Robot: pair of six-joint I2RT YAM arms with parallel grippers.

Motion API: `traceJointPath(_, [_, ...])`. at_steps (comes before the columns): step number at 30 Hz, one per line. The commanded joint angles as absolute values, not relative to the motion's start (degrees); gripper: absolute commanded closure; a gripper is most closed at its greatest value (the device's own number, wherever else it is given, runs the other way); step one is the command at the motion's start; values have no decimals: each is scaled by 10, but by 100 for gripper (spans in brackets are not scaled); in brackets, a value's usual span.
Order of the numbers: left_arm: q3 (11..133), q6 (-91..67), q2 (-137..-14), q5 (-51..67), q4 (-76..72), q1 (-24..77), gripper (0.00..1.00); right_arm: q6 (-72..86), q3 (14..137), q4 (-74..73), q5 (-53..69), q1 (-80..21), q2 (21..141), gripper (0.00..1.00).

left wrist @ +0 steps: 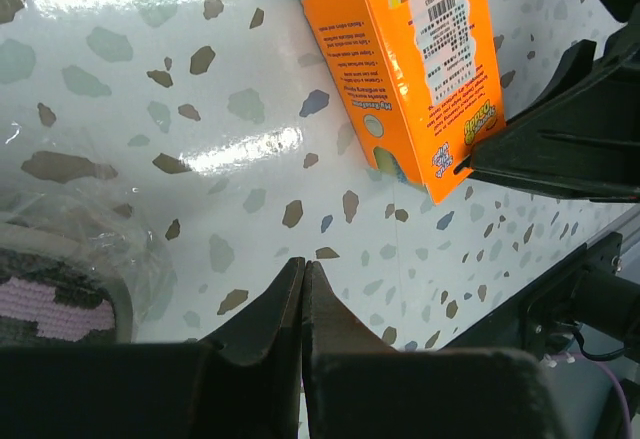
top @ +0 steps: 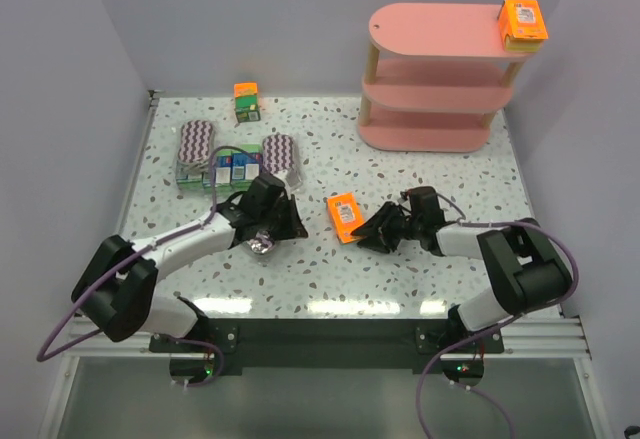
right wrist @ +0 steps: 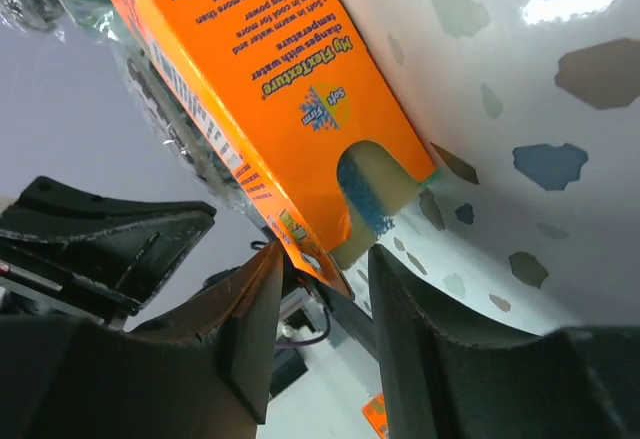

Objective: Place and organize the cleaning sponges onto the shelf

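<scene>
A white speckled table (top: 450,189) carries a pink three-tier shelf (top: 430,31) with oval boards and pale wooden posts at its far right. One orange rectangular sponge pack (top: 523,24) lies on the right end of the shelf's top board. A second orange rectangular pack (top: 343,215) lies flat on the table near the middle, well apart from the shelf. The right gripper (top: 368,231) reaches in from its right. In the right wrist view the jaws stand partly apart, with the pack's corner between them and a sliver of gap at one finger, so it is not clamped. The left gripper (left wrist: 303,264) hovers left of this pack, its jaws pressed together on nothing. A clear-wrapped oval sponge with a purple-white zigzag (left wrist: 60,299) lies just beside it. Farther left sit more zigzag ovals (top: 197,142) and small blue-green boxes (top: 230,167) in a cluster. An orange-and-green pack (top: 247,102) stands alone at the table's back edge, left of centre.
</scene>
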State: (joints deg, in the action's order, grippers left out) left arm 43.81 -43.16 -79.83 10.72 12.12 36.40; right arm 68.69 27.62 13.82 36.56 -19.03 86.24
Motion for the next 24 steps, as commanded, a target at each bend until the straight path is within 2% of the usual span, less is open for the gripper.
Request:
traceJointPath(1, [425, -445, -767, 105, 120, 360, 95, 737, 265, 243, 361, -186, 882, 57])
traceJointPath(2, [420, -446, -766, 106, 120, 361, 95, 741, 265, 252, 356, -185, 892, 57])
traceJointPath(5, [415, -446, -760, 107, 123, 359, 96, 765, 257, 302, 356, -185, 909, 71])
traceJointPath(6, [415, -445, -759, 108, 125, 359, 96, 781, 251, 329, 358, -185, 911, 80])
traceJointPath(10, [412, -445, -746, 105, 131, 359, 97, 790, 243, 326, 367, -185, 883, 99])
traceJointPath(17, [420, -448, -729, 100, 139, 352, 97, 786, 277, 222, 390, -182, 749, 100])
traceJointPath(20, [434, -446, -729, 100, 144, 349, 97, 801, 329, 186, 410, -174, 702, 100])
traceJointPath(24, [453, -439, -733, 103, 149, 344, 97, 804, 471, 108, 424, -152, 674, 100])
